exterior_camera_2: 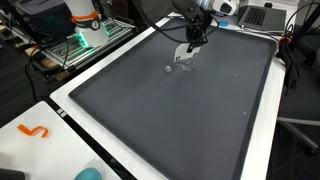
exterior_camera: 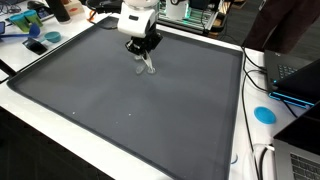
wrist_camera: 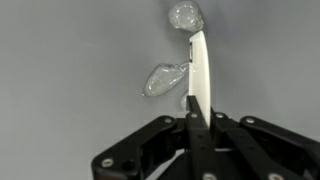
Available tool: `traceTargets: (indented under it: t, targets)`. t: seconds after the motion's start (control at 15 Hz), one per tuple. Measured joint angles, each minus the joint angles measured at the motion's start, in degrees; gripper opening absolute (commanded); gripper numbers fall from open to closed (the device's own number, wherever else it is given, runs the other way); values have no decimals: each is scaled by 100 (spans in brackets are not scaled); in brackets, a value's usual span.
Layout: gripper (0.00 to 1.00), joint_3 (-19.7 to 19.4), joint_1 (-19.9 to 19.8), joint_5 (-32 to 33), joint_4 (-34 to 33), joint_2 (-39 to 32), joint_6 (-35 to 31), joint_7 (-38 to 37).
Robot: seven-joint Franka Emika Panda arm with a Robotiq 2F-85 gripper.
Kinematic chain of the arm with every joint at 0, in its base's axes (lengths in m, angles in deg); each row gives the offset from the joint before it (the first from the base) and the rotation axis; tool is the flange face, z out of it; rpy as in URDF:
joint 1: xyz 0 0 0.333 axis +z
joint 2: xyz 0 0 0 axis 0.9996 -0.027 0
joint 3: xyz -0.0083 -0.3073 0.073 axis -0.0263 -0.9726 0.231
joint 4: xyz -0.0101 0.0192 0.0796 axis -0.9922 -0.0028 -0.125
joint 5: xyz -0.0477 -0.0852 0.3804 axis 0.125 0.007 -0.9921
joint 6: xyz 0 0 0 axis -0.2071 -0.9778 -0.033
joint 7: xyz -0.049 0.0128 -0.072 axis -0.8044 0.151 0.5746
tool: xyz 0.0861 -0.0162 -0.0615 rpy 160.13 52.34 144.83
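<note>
1. Gripper [wrist_camera: 190,120]: fingers closed almost fully on the upper end of a white plastic utensil [wrist_camera: 196,70]; the utensil is seen edge-on in the wrist view, so knife or spoon cannot be told.
2. Position: in both exterior views the gripper [exterior_camera: 146,57] [exterior_camera_2: 190,44] hangs over the far part of a dark grey mat [exterior_camera: 120,110]; the utensil [exterior_camera: 149,66] [exterior_camera_2: 185,56] points down from the fingers towards the mat; whether its tip touches cannot be told.
3. Wrist view: a clear crumpled piece [wrist_camera: 164,79] lies on the mat just left of the utensil's middle; touching or a hair apart cannot be told; a second clear piece [wrist_camera: 185,15] lies at the utensil's tip.
4. Surroundings: the mat covers most of a white counter [exterior_camera_2: 60,125]; a blue round disc [exterior_camera: 264,114] lies on the counter right of the mat; an orange squiggle [exterior_camera_2: 35,131] lies on the near left corner in an exterior view; both are well apart from the gripper.
</note>
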Motion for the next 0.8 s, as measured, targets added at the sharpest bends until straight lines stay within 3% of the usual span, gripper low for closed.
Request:
traceTargets:
  t: [0.8]
  targets:
    - [1, 112, -11, -5, -188, -147, -461, 334]
